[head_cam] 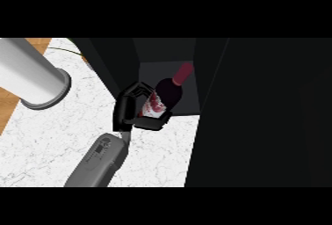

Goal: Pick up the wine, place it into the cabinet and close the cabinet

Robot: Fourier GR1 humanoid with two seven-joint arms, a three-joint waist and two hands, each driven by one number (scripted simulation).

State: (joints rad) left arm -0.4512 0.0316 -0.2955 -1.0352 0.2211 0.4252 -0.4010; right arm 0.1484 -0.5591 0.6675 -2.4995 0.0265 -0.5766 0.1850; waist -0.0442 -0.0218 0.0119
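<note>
The wine bottle [167, 90] is dark with a red neck and a red-and-white label. It tilts with its neck pointing up and right into the open compartment of the dark cabinet [259, 114]. My left hand [130, 110] is shut on the bottle's lower body, fingers curled over its left side and the thumb across its near side. The grey forearm [97, 160] rises from the lower edge. The bottle is at the mouth of the compartment, whose grey inner floor [156, 70] shows behind it. The right hand is out of view.
A large grey cylinder [35, 72] with a flared base stands at the upper left on the white marble counter [58, 140]. The cabinet's black side fills the right half. A wooden strip [8, 110] runs along the counter's left edge.
</note>
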